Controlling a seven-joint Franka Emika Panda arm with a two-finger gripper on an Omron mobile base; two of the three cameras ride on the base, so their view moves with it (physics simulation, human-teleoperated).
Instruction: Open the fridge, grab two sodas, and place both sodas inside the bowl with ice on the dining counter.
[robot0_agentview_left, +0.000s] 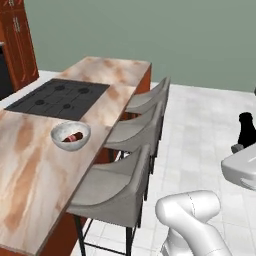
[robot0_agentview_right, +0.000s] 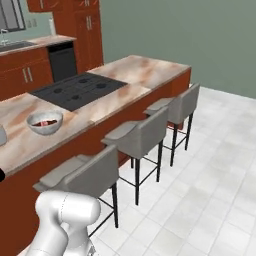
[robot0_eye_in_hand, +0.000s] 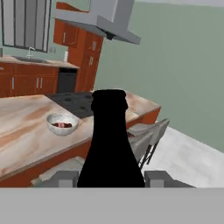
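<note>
My gripper (robot0_eye_in_hand: 111, 177) is shut on a black soda bottle (robot0_eye_in_hand: 110, 140) that stands upright between its fingers. In the left base view the same soda (robot0_agentview_left: 246, 129) and gripper (robot0_agentview_left: 244, 146) hang at the right edge, out over the floor beyond the stools. The pale speckled bowl (robot0_agentview_left: 70, 135) (robot0_agentview_right: 45, 122) (robot0_eye_in_hand: 62, 123) sits on the marbled dining counter (robot0_agentview_left: 30, 170) (robot0_agentview_right: 135, 67), near the black cooktop. A second soda (robot0_agentview_left: 75, 137) (robot0_eye_in_hand: 62, 125) lies inside the bowl. The fridge is out of view.
Three grey stools (robot0_agentview_left: 120, 192) (robot0_agentview_right: 142, 137) line the counter's near side, between me and the bowl. The cooktop (robot0_agentview_left: 60, 97) (robot0_agentview_right: 80, 89) lies behind the bowl. A wall counter with sink (robot0_agentview_right: 20, 47) and a range hood (robot0_eye_in_hand: 100, 19) stand farther back. White tiled floor (robot0_agentview_right: 210, 190) spreads right.
</note>
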